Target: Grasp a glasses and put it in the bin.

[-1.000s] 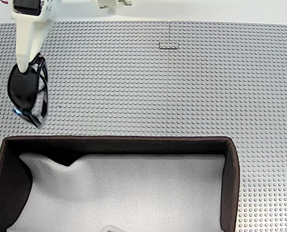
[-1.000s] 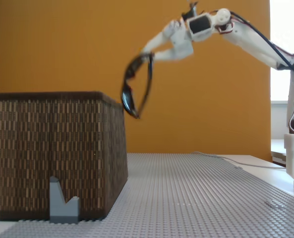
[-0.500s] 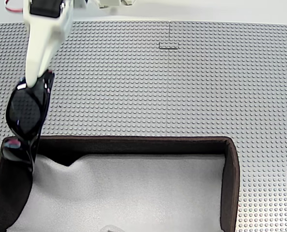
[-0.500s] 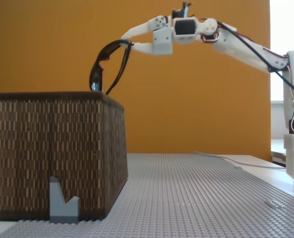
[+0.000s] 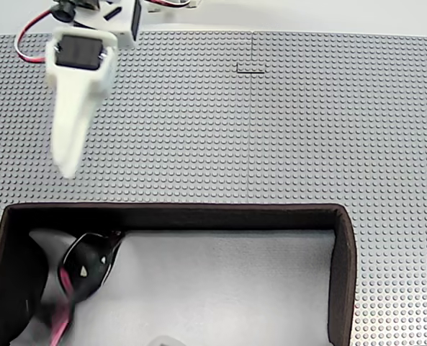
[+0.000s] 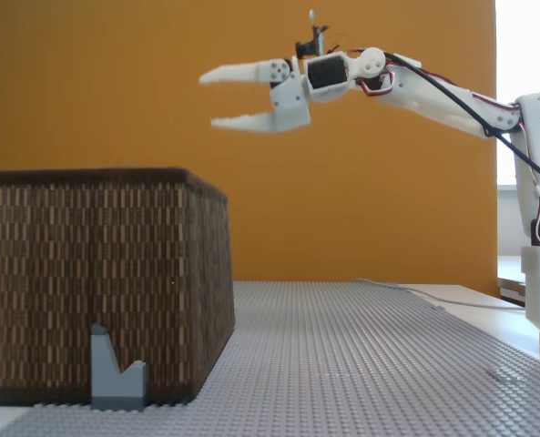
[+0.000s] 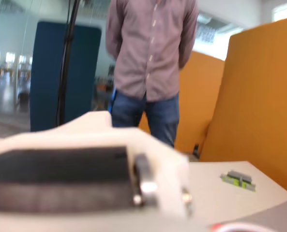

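Glasses (image 5: 83, 270) now dropped in bin (image 5: 343, 274), lying diagonally, claw (image 6: 217, 99) agape.

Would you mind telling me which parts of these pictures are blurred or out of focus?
In a fixed view from above, the glasses in the bin are smeared, the pink arm most; the gripper is soft near its tip. In a fixed view from the side, the open gripper is slightly blurred and the bin sharp. In the wrist view, the near white housing is out of focus.
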Robot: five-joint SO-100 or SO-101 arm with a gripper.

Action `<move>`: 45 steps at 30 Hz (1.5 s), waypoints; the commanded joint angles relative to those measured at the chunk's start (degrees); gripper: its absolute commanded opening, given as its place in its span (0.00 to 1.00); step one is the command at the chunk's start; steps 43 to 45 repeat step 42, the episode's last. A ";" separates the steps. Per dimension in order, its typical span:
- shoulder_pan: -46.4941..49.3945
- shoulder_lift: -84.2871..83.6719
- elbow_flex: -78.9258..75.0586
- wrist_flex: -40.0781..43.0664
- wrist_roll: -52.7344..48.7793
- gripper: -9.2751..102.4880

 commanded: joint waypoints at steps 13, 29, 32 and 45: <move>-4.75 35.07 17.14 27.42 5.54 0.33; -5.36 92.11 66.62 22.59 -12.92 0.21; -3.60 95.45 69.17 23.64 -14.15 0.21; -1.14 104.15 76.73 26.89 -21.01 0.15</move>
